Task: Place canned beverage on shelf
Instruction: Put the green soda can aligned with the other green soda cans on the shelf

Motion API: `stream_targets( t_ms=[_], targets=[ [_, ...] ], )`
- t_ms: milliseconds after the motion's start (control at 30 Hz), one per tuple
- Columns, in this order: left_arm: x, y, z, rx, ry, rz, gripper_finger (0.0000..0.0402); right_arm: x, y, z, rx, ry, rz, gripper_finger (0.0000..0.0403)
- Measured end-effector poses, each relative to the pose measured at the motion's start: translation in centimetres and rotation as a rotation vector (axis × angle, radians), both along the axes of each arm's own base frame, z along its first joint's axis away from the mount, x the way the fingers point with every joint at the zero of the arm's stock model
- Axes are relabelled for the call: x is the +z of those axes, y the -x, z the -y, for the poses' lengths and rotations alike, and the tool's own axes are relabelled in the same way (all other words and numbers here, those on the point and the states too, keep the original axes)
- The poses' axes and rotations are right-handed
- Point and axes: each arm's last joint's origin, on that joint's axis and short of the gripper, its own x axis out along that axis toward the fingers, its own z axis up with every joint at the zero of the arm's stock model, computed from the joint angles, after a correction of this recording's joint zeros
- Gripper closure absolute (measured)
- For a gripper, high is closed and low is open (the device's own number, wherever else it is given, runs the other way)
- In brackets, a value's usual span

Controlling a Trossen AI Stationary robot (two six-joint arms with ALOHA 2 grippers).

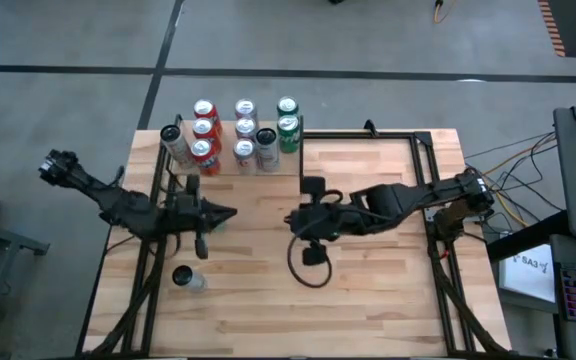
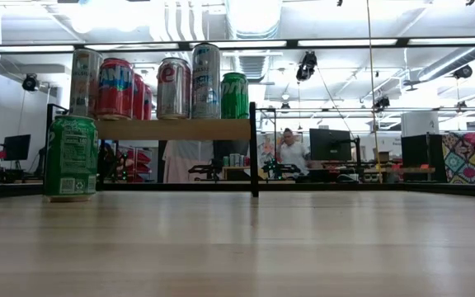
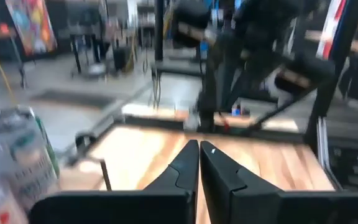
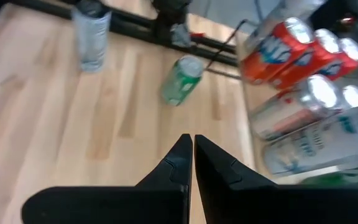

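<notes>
Dark, smooth fingers of the left gripper (image 3: 199, 163) meet tip to tip, fully closed with nothing between them. The right gripper (image 4: 188, 155) is likewise closed and empty. In the high view, the left gripper (image 1: 230, 212) sits over the left part of the plank tabletop (image 1: 368, 300), and the right gripper (image 1: 290, 220) over its centre; both point toward each other, apart.

The shelf (image 1: 230, 165), a small plain-wood board with thin black posts, stands at the far left edge of the tabletop and carries a cluster of upright cylindrical metal cans (image 1: 244, 130) in red, silver and green.

The low view shows the shelf (image 2: 176, 129) raised above the tabletop and a green can (image 2: 71, 157) standing on the tabletop beside it; neither gripper appears there. The high view shows a separate silver can (image 1: 186, 278) near the left front edge. The right wrist view shows the green can (image 4: 181, 79) and the silver can.
</notes>
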Motion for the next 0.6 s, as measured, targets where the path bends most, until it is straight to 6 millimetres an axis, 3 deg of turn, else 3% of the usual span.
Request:
stream_targets(
  t_ms=[367, 600],
  targets=[
    [2.3, -1.0, 1.4, 0.190, 0.240, -0.440, 0.0402, -1.0, 4.2, -0.1, -0.018, -0.089, -0.019, 0.0394],
    [1.3, -1.9, 2.3, 0.373, 0.338, -0.732, 0.0402, -2.2, 6.1, 0.3, -0.037, -0.120, -0.017, 0.0394]
  ],
)
